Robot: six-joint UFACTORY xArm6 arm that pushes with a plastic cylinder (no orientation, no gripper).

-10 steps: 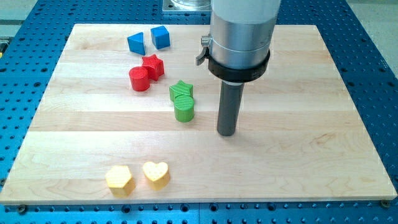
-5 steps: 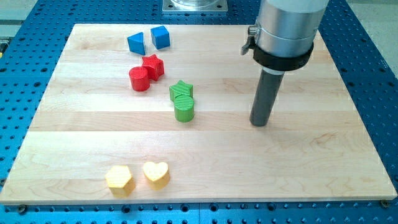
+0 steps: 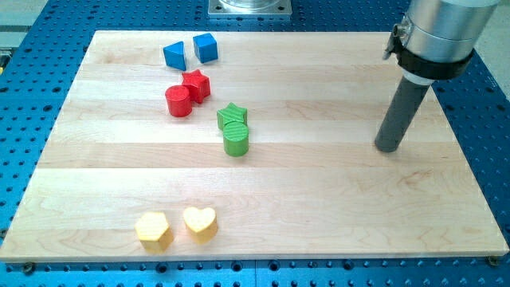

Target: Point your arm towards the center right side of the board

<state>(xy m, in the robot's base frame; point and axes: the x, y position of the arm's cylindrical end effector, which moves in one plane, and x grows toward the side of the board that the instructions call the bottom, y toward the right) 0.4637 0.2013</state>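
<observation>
Right of centre (board [image 3: 96,171]) — my tip [image 3: 387,149].

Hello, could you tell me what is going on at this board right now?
I am sending my tip toward the board's centre right. It now stands near the view's right edge, about mid-height, touching no block. The blocks lie off to the view's left: the green cylinder and green star, the red cylinder and red star, two blue blocks at the top, and the yellow hexagon and yellow heart near the bottom.
</observation>
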